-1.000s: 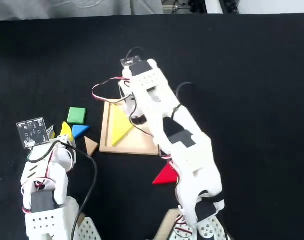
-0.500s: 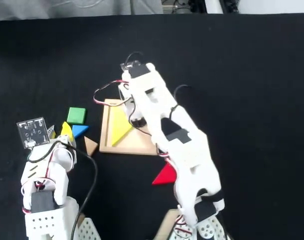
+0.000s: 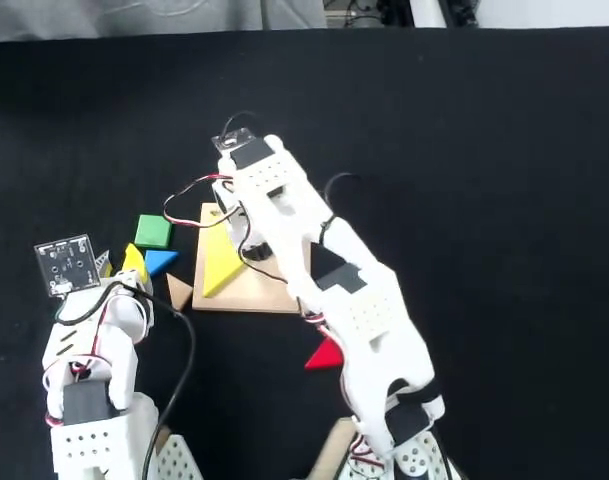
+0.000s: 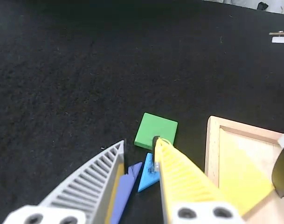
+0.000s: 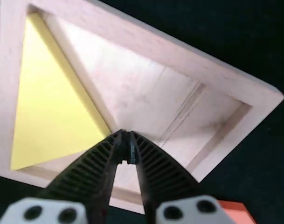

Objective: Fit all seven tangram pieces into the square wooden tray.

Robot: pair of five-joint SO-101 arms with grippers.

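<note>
High view: the square wooden tray (image 3: 239, 300) lies under the right arm, with a flat yellow triangle (image 3: 218, 266) inside. Left wrist view: the left gripper (image 4: 139, 144) is spread a little and empty; the green square (image 4: 155, 131) sits just ahead of its tips. Right wrist view: the right gripper (image 5: 126, 142) is pressed together, tips beside the triangle's corner on smooth pale wood. Pushing sideways could slide the light tray.

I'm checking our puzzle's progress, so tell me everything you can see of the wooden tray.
The wooden tray is square, pale wood with a broad raised rim and a recessed floor. It lies flat on the black table, holding one large yellow triangle against one side; the visible floor beside it is bare. The right gripper, shut, hangs over its floor by the triangle's corner.
</note>
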